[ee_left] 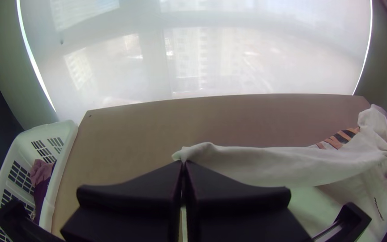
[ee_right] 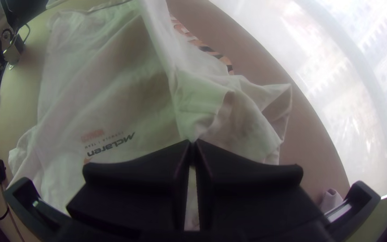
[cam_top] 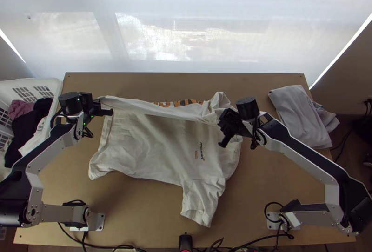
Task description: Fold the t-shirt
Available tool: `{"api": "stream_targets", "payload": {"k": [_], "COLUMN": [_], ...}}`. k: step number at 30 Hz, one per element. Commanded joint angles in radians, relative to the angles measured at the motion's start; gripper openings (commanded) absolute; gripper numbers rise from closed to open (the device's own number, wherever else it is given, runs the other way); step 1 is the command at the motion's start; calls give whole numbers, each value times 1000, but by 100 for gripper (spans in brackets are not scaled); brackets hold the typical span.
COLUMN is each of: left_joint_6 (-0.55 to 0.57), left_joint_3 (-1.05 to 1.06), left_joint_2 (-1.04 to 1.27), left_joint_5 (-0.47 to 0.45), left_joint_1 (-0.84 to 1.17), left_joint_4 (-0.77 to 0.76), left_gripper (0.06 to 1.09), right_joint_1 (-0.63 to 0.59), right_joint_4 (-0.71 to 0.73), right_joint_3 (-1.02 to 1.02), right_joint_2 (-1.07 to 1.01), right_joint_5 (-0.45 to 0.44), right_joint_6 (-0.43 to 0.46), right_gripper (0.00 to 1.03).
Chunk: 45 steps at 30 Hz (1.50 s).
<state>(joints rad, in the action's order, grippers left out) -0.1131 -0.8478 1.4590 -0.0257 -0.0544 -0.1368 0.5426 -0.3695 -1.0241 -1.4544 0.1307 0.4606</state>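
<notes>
1 t-shirt [cam_top: 158, 145] runs lengthwise left to right; sleeve [cam_top: 202, 201] toward near edge.

Left arm [cam_top: 48, 155] and right arm [cam_top: 304, 161] bent, left claw [cam_top: 100, 103] and right claw [cam_top: 220, 122] apparently pinched together.

Your left gripper [cam_top: 104, 110] and your right gripper [cam_top: 225, 125] are matte black, with wide, flat, tapering fingers [ee_left: 131, 188]. Just behind each sits a stubby black cylinder [cam_top: 248, 108] — looped black cables [cam_top: 87, 133] beside it, small green lights [cam_top: 84, 123] near the left one. Farther back, your silver-grey links [cam_top: 304, 162] carry black panels [cam_top: 312, 152] and small round screws [cam_top: 33, 212].
</notes>
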Motion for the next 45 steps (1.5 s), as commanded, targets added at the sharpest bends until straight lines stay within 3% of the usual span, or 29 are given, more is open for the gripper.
{"api": "stream_targets", "payload": {"k": [1, 25, 45], "left_joint_6": [18, 73, 75], "left_joint_3": [55, 141, 225], "left_joint_2": [-46, -66, -74], "left_joint_5": [1, 1, 6], "left_joint_1": [7, 71, 65], "left_joint_4": [19, 42, 42], "left_gripper": [9, 9, 9], "right_joint_1": [-1, 30, 31], "right_joint_4": [17, 153, 176], "right_joint_3": [38, 187, 213], "right_joint_2": [11, -3, 6], "right_joint_5": [0, -2, -2], "right_joint_6": [0, 0, 0], "right_gripper": [3, 3, 3]}}
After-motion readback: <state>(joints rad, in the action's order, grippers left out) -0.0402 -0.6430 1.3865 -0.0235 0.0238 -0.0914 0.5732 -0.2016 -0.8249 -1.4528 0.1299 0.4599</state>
